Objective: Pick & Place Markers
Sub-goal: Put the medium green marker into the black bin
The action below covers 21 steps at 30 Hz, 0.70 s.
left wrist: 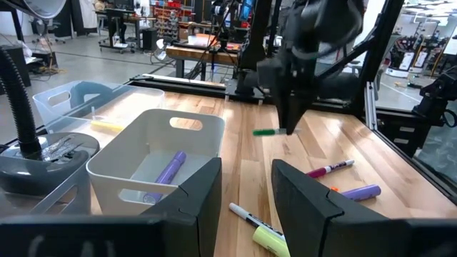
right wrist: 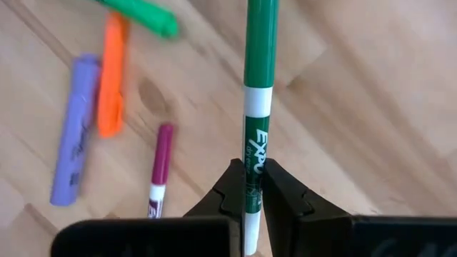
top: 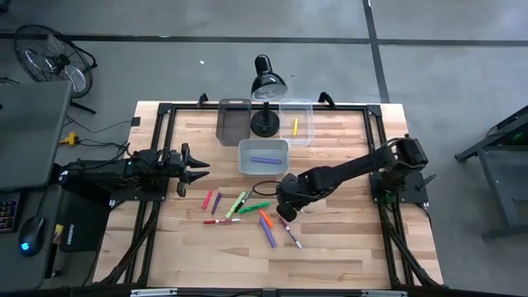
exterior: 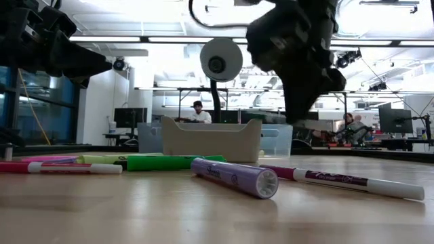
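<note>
Marker in transit: a green-capped marker [right wrist: 255, 107] is clamped between the fingers of the right gripper [top: 285, 211], lifted clear of the table [top: 346, 247].

The marker should be kept level and carried over the rim of the white bin [top: 263, 157], which already holds a purple marker [top: 265, 159], and released only once well inside. It appears gripped near its white end, so swinging should be avoided. The left gripper [top: 200, 172] waits with fingers parted at the table's left side.
</note>
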{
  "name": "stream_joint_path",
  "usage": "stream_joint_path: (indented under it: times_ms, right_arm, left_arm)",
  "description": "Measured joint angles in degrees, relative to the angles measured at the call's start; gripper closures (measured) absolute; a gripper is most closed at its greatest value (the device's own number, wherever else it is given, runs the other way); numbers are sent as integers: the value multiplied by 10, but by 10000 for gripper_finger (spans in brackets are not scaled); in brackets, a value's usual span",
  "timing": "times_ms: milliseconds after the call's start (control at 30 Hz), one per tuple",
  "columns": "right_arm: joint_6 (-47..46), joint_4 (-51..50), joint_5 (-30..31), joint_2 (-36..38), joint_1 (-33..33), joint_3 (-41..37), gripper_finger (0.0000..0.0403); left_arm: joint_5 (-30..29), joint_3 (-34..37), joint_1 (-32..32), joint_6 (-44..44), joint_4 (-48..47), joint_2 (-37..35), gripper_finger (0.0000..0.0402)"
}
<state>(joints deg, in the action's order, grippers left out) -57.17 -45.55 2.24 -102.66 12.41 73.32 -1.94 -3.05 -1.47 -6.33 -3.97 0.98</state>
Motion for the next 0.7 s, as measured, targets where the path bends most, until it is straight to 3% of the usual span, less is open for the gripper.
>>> stream_joint_path:
  times_ms: [400, 533, 700]
  right_arm:
    - [9, 34, 211, 99, 41, -31, 386]
    - [-13, 71, 243, 147, 57, -89, 386]
    - [14, 191, 239, 198, 59, -168, 386]
  left_arm:
    - [0, 0, 0, 0, 0, 0, 279]
    - [0, 0, 0, 0, 0, 0, 279]
    - [0, 0, 0, 0, 0, 0, 279]
